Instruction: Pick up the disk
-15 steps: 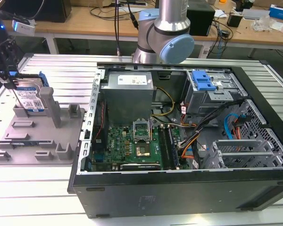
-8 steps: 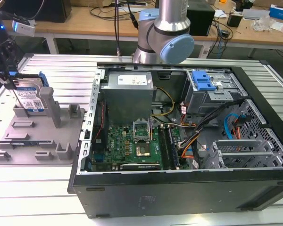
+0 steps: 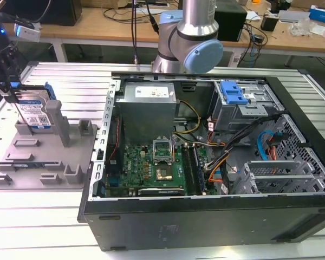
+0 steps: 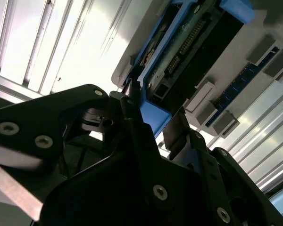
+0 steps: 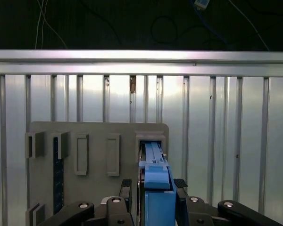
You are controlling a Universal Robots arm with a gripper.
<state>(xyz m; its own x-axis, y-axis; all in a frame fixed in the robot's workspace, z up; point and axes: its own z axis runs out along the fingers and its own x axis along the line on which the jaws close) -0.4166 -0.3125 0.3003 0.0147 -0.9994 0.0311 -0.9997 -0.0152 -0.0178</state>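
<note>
The disk (image 3: 33, 112) stands on edge in a slot of the grey fixture plate (image 3: 49, 162) at the exterior view's left, its white-and-blue label showing. My gripper (image 3: 15, 96) comes down over its top end. In the first wrist view the disk's blue rail (image 5: 154, 188) fills the gap between my two black fingers (image 5: 127, 189), with its far end in the plate's slot. In the second wrist view the disk's dark underside (image 4: 198, 52) and connectors show, and my gripper (image 4: 155, 106) is still open around the disk across the blue rail.
An open computer case (image 3: 206, 216) takes up the middle and the exterior view's right, with a grey power supply (image 3: 146, 97), a motherboard (image 3: 151, 168) and a drive cage with a blue latch (image 3: 233, 93). The arm's base (image 3: 187, 38) stands behind it. Other slots and posts (image 3: 58, 122) rise from the fixture plate.
</note>
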